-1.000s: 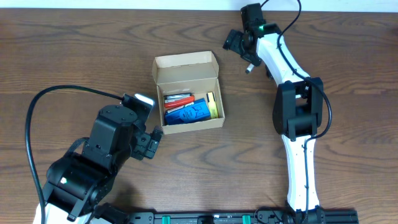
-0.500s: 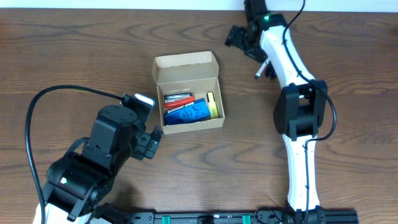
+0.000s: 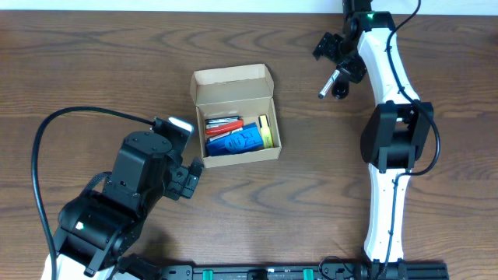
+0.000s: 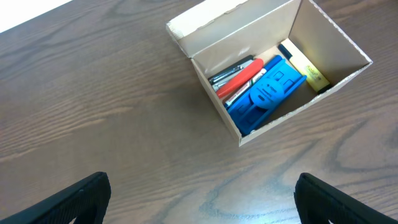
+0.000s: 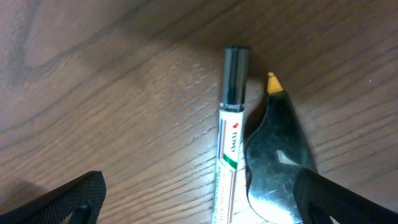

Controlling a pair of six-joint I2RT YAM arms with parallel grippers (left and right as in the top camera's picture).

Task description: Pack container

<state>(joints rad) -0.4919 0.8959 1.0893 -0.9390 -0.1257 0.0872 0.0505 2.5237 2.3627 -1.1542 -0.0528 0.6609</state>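
Observation:
The container (image 3: 233,84) is a tan cardboard box with its flap lid open at the far side. It holds pens, a red item (image 3: 222,124), a blue object (image 3: 236,141) and a yellow item (image 3: 266,131). It also shows in the left wrist view (image 4: 323,34). My left gripper (image 3: 189,179) is open and empty, near-left of the box (image 4: 202,202). My right gripper (image 3: 338,66) is open above a white marker (image 3: 327,84) with a black cap, which lies on the table to the right of the box. In the right wrist view the marker (image 5: 230,137) lies between the open fingers (image 5: 199,205).
A shiny black object with a yellow tip (image 5: 277,162) lies against the marker's right side; it also shows in the overhead view (image 3: 341,90). The left arm's black cable (image 3: 47,132) loops over the table at the left. The wooden table (image 3: 117,62) is bare elsewhere.
My right gripper has swung to the right along the far side, away from the box. The white marker now shows in full on the table. The left arm and box are still.

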